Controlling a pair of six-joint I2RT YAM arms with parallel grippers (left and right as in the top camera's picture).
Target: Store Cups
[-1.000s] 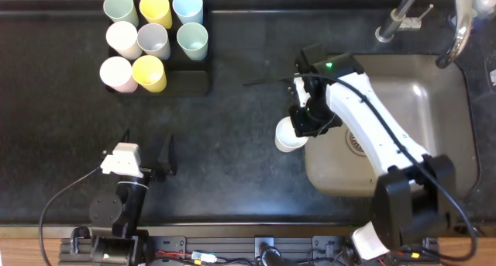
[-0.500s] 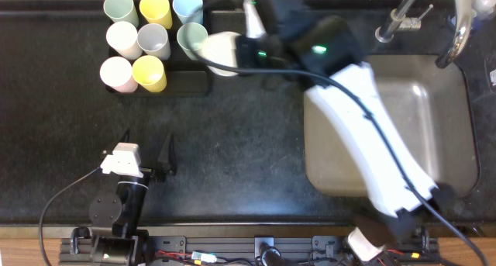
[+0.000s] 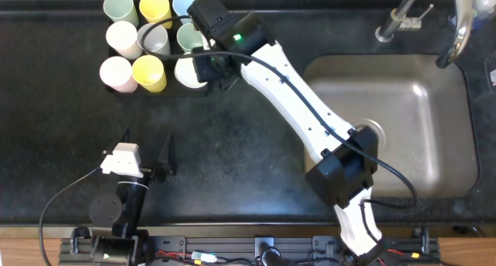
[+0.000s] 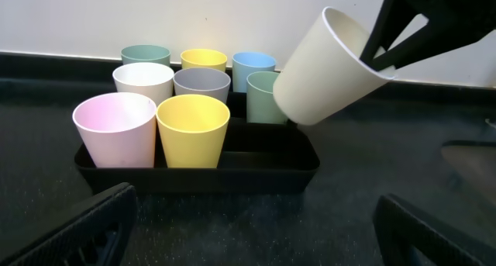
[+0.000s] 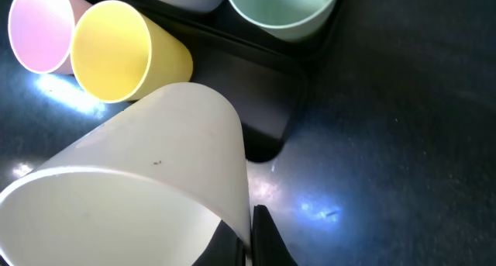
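Eight cups fill the black tray from above; my right end effector holds the white cup over its free corner slot. Left wrist: cup tilted above the tray, left end effector apart. Right wrist: I'm clamped on the rim; next I'd level, lower, release.

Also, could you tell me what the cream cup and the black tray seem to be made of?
The cream cup looks like matte plastic: thin, smooth, opaque wall. The black tray is likely moulded plastic, with rounded corners and a faint sheen.
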